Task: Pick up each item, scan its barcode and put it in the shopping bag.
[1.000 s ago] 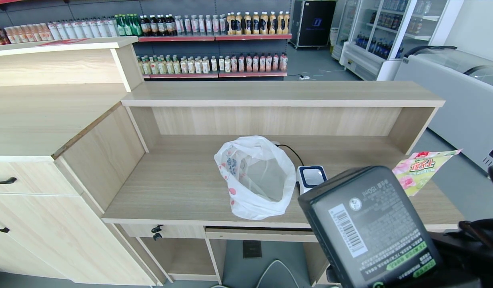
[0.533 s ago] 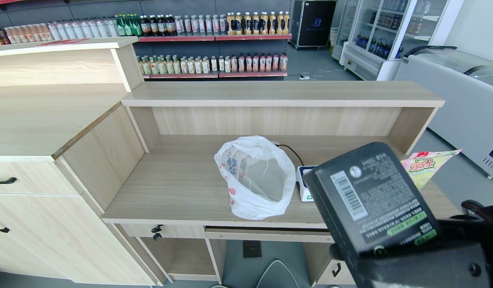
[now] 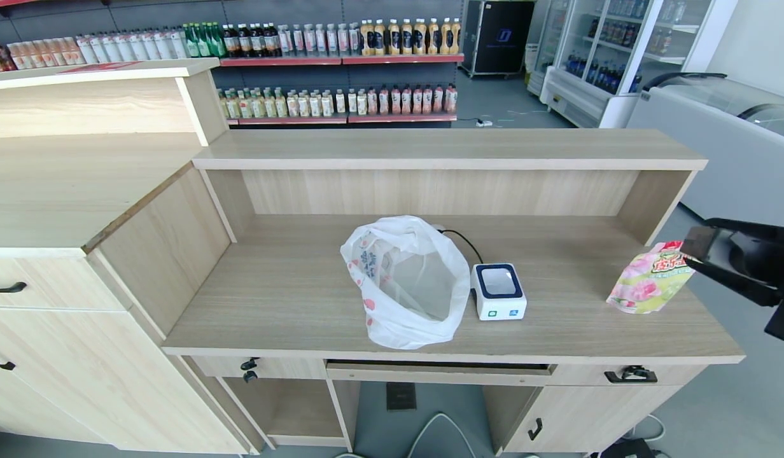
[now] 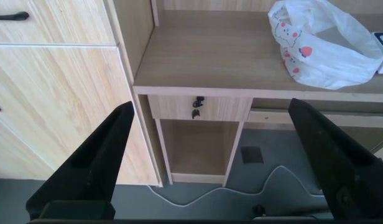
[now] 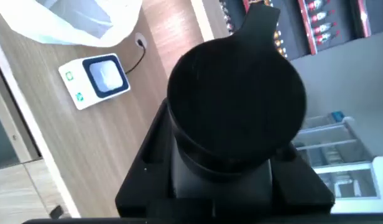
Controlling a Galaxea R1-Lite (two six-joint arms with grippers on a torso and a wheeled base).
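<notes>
A white shopping bag (image 3: 405, 280) lies open on the wooden counter (image 3: 290, 292), with the white barcode scanner (image 3: 499, 291) right beside it. A pink and green pouch (image 3: 650, 280) leans near the counter's right end. My right gripper (image 3: 755, 270) hangs just right of the pouch, off the counter's edge, shut on a black bottle (image 3: 726, 251). The right wrist view looks over the bottle (image 5: 235, 106) at the scanner (image 5: 98, 79). My left gripper (image 4: 211, 106) is open and holds nothing, high in front of the counter's left drawers, with the bag (image 4: 322, 40) lower than it.
A raised ledge (image 3: 449, 149) runs along the back of the counter and a taller cabinet (image 3: 80, 184) stands on the left. A chest freezer (image 3: 735, 146) stands to the right. Drink shelves line the back wall.
The right gripper has swung the black bottle from close in front of the head camera out to the right, uncovering the scanner and pouch. The pouch still sits on the counter.
</notes>
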